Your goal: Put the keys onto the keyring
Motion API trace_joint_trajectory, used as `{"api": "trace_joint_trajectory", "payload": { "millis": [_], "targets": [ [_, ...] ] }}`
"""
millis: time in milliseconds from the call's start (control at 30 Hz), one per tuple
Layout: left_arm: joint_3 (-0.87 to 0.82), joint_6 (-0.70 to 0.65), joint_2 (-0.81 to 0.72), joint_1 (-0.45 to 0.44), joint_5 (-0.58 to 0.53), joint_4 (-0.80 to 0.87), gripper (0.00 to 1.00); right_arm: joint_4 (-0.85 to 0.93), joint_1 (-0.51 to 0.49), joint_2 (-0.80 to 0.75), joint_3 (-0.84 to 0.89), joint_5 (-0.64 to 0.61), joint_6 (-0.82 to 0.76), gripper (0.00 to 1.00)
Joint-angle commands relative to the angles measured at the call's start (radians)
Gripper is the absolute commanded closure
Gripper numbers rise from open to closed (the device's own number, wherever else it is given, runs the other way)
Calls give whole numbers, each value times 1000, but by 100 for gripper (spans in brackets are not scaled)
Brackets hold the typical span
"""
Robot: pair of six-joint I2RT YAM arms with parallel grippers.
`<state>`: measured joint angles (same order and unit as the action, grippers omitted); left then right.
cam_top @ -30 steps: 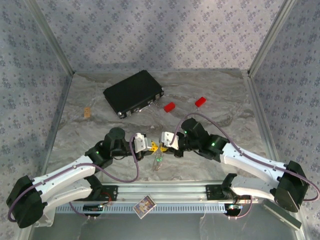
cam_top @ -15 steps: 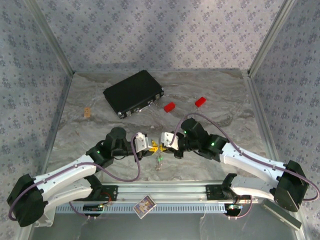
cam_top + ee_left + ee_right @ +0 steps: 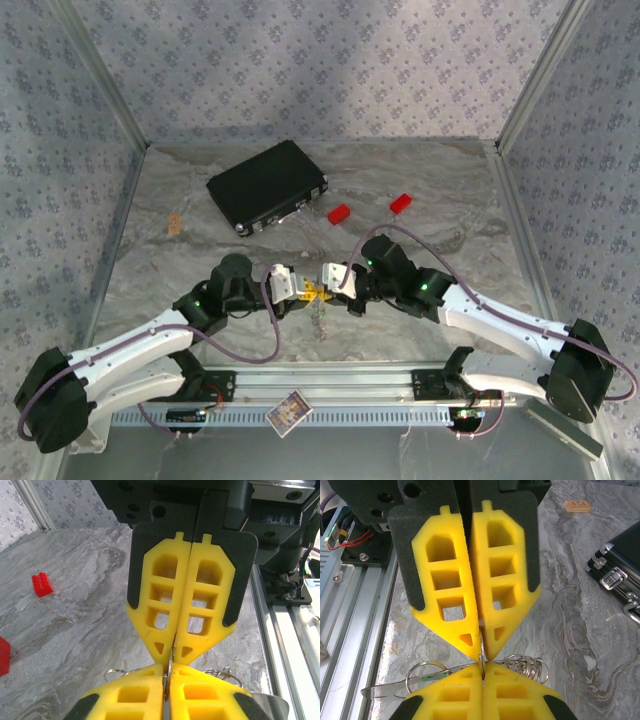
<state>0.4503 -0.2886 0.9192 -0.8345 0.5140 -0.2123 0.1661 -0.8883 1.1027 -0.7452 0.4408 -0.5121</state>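
My left gripper [image 3: 303, 292] and right gripper [image 3: 322, 290] meet tip to tip at the table's front centre. Both are shut on one thin silvery ring of the keyring [image 3: 481, 655], seen edge-on between the yellow pads. In the left wrist view that ring [image 3: 170, 666] runs from my left gripper [image 3: 169, 674] up into the right gripper [image 3: 172, 652]. More silvery rings [image 3: 525, 665] bunch to one side. A thin metal key with a green mark [image 3: 395, 686] hangs on a loop below. The dangling bunch [image 3: 320, 320] hangs under the tips. The blue key is hidden.
A black rectangular case [image 3: 267, 186] lies at the back left. Two red blocks [image 3: 339, 214] [image 3: 401, 203] sit behind the grippers. A small tan tag [image 3: 175, 224] lies at the left. The aluminium rail [image 3: 330, 380] runs along the front edge, with a small card [image 3: 290, 411] on it.
The left gripper has edged slightly right toward the right gripper, and the dangling bunch has shifted a little right. Both grippers are now shut.
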Motion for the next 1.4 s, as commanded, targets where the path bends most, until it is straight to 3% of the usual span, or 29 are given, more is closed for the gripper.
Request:
{"api": "trace_joint_trajectory", "payload": {
  "millis": [0,367,400,500,600,767,1000,1167,1367],
  "targets": [
    [11,1,-10,-9,17,-44,96,-5,-1,5,-34,26,19,100],
    [8,-1,-14,-9,1,-20,100,-8,6,-9,-23,25,40,100],
    [8,-1,-13,-9,-1,-20,100,-11,6,-9,-23,21,41,98],
    [8,-8,-20,-8,-17,-18,100,-14,8,-17,-19,9,44,76],
    [4,-15,-42,-9,-60,-19,100,-25,21,-48,-11,9,62,67],
    [11,-6,-123,-9,-221,-4,100,-97,72,-147,42,-20,147,63],
    [72,33,-240,-9,-500,69,100,-173,80,-244,119,-182,295,65],
    [107,58,-260,0,-673,125,100,-171,-13,-219,147,-267,364,66],
    [152,73,-287,99,-758,215,100,-245,-163,-21,120,-315,427,65]
  ]
}}
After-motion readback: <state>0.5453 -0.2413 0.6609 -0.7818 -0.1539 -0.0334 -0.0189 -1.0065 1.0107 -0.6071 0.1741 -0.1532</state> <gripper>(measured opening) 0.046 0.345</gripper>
